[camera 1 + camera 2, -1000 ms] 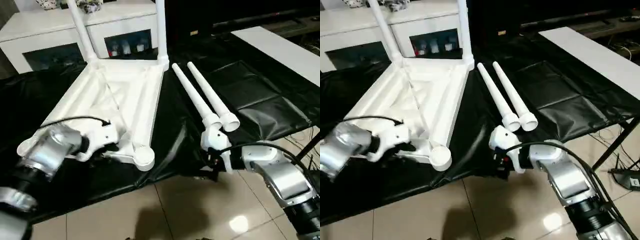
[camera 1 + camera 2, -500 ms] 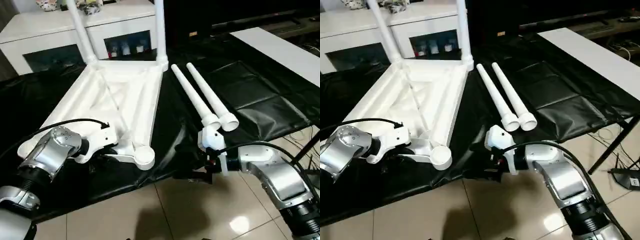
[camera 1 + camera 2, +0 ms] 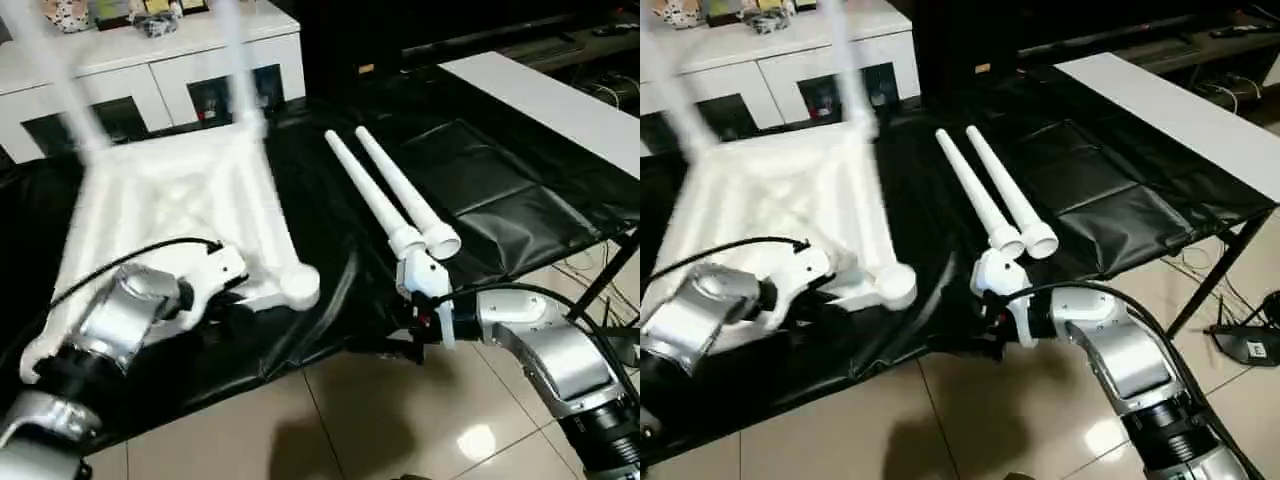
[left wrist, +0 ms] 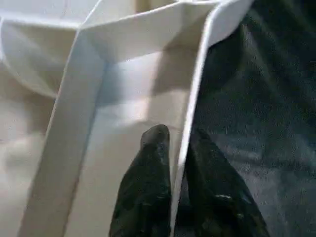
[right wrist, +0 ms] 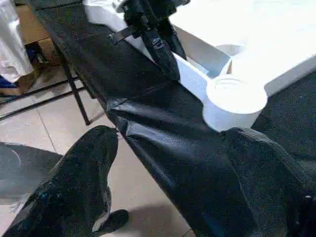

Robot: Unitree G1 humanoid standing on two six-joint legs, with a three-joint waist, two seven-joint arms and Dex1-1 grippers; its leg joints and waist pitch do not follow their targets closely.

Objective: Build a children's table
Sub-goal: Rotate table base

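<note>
Children's table (image 3: 170,190), white, lies ribbed underside up near the black-covered bench's (image 3: 500,190) front edge, two legs upright, two loose legs (image 3: 395,195) beside it; left gripper (image 4: 177,148) pinches its rim wall, right gripper (image 5: 168,163) spread wide, holding nothing.

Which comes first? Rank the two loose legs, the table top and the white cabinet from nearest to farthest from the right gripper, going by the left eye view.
From the right gripper:
1. Loose legs, just beyond it, side by side.
2. Table top, across the black mat toward the left arm.
3. White cabinet, at the back.
</note>
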